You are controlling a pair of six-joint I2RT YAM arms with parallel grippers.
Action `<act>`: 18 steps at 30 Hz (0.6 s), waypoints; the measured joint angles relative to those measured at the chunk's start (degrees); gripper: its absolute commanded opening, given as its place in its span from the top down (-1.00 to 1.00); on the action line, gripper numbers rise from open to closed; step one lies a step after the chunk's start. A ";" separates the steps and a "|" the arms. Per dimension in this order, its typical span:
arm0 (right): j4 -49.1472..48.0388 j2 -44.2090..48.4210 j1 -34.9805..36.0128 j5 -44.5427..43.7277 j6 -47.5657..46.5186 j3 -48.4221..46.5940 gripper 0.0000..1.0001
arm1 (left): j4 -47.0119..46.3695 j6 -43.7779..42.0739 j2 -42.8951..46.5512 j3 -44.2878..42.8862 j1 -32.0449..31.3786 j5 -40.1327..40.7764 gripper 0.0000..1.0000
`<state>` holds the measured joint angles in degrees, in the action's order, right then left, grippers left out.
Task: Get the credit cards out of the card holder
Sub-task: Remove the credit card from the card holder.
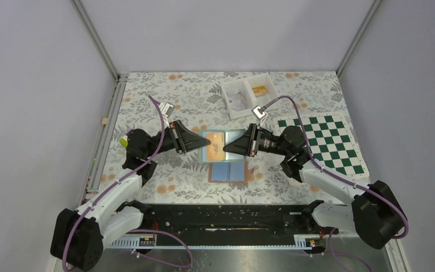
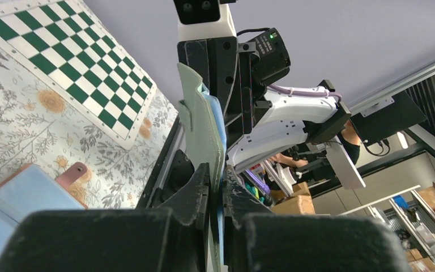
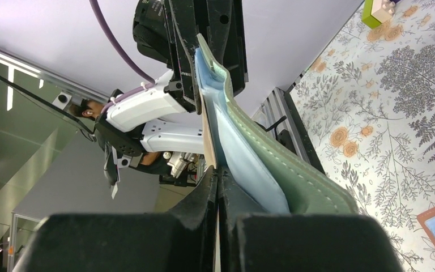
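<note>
The card holder (image 1: 228, 171) lies open at the table's middle, blue panels up, with a brown border. A second, grey-green card holder is raised between both grippers. My left gripper (image 1: 204, 145) is shut on that holder's left edge; the left wrist view shows the grey-green cover and blue panel (image 2: 204, 130) standing on edge between the fingers of the gripper (image 2: 216, 173). My right gripper (image 1: 226, 148) is shut on a thin tan credit card (image 1: 216, 145) in the raised holder. In the right wrist view the card's edge (image 3: 208, 141) runs up from the gripper (image 3: 217, 173), beside the blue pocket (image 3: 243, 158).
A white two-compartment tray (image 1: 249, 93) with small items stands at the back. A green-and-white chessboard mat (image 1: 323, 141) lies to the right, under the right arm. A small lime and white block (image 3: 376, 8) sits on the floral cloth. A metal rail (image 1: 105, 141) lines the left edge.
</note>
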<state>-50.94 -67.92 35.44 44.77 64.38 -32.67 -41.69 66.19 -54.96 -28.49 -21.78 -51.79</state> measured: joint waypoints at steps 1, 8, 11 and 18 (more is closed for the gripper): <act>0.04 0.35 -0.04 -0.09 -0.09 0.46 1.00 | 0.20 0.04 -0.11 0.00 0.02 -0.31 1.00; 2.45 3.98 -0.04 -0.57 -2.03 1.62 1.00 | 2.93 0.07 -0.31 -0.31 0.13 -3.26 1.00; 2.47 4.66 -0.15 -0.70 -2.47 1.86 1.00 | 4.07 0.04 -0.20 -0.42 0.31 -4.33 1.00; 2.99 4.09 -0.20 -0.68 -2.25 1.64 0.44 | 5.81 -0.11 -0.13 -0.42 0.52 -4.79 1.00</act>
<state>-47.94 -63.83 35.24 44.10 62.13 -31.03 -35.88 66.08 -55.09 -28.91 -21.26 -56.58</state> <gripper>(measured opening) 0.199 0.055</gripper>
